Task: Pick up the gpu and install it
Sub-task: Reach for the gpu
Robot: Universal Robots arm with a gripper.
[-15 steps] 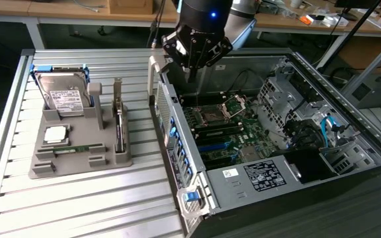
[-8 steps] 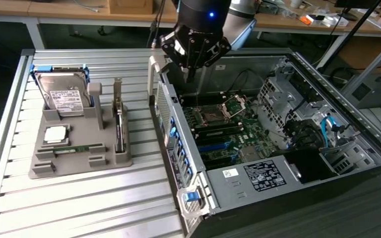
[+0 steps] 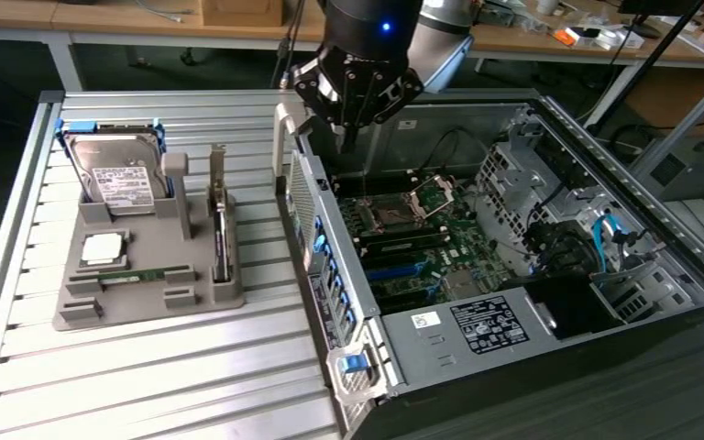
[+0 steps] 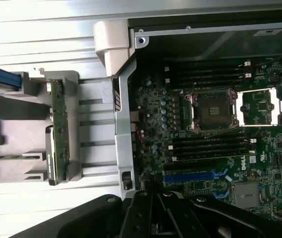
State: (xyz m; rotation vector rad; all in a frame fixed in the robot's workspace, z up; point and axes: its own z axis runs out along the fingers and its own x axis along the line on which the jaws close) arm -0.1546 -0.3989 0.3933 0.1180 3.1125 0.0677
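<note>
The gpu [image 3: 220, 225] stands on its long edge in a slot of the grey holder [image 3: 144, 307] on the slatted table, its silver bracket pointing up at the far end. In the wrist view the gpu [image 4: 59, 131] appears edge-on as a thin green and dark card beside the case wall. My gripper [image 3: 347, 137] hangs over the far corner of the open computer case [image 3: 511, 348], on the holder's side, with its fingers shut together and nothing between them. The black fingers [image 4: 141, 218] are also seen over the motherboard's edge. The gripper is apart from the gpu, toward the exterior view's right of it.
A silver hard drive [image 3: 120, 179], a processor chip [image 3: 104, 246] and a green memory stick [image 3: 144, 272] share the holder. The motherboard [image 4: 215, 124] lies bare in the case, with a blue expansion slot [image 4: 190, 176]. The case's metal wall [image 4: 122, 124] separates holder and board. Cables and drive cages crowd the case's far side.
</note>
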